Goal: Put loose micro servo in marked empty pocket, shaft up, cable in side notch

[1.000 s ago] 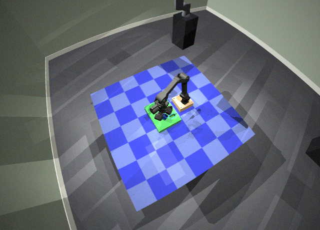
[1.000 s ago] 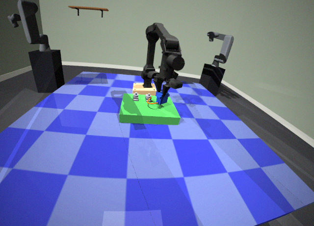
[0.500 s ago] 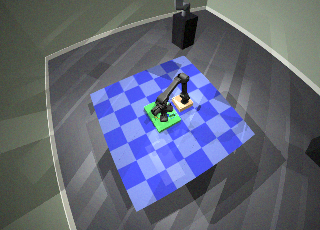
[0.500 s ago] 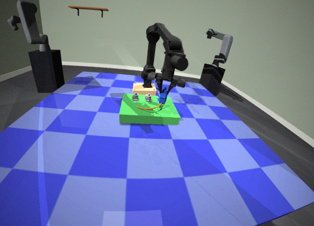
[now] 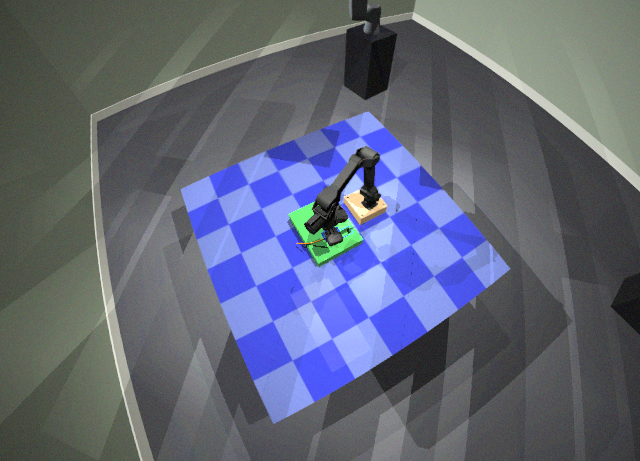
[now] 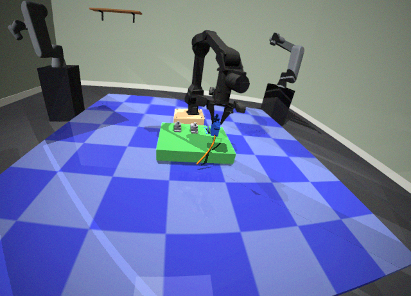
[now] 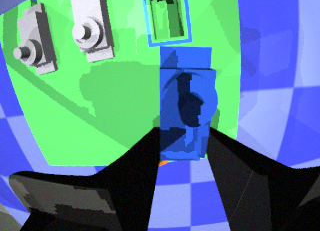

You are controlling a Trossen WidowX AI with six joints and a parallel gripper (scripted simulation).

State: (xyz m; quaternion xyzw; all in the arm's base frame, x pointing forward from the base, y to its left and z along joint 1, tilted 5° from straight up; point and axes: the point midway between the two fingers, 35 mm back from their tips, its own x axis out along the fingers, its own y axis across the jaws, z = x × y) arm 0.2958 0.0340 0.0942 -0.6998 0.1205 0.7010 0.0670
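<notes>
The blue micro servo (image 6: 215,128) (image 7: 186,111) is held upright above the green deck (image 6: 180,145) (image 7: 65,146) (image 5: 302,218), its shaft side up. My gripper (image 6: 217,119) (image 7: 182,133) is shut on the servo, near its cable end. The orange cable (image 6: 209,149) (image 5: 309,243) hangs from the servo toward the deck's front edge. The marked pocket (image 7: 150,31) (image 6: 206,130) has a light blue outline and is empty. In the wrist view it lies just beyond the servo's far end, and its far part is cut off. In the top view the gripper mostly hides the servo.
Two grey servos (image 7: 37,38) (image 7: 92,28) stand on the deck beside the pocket; they also show in the exterior view at the left one (image 6: 177,126) and the right one (image 6: 194,128). The arm's tan base (image 5: 364,208) (image 6: 189,115) is behind the deck.
</notes>
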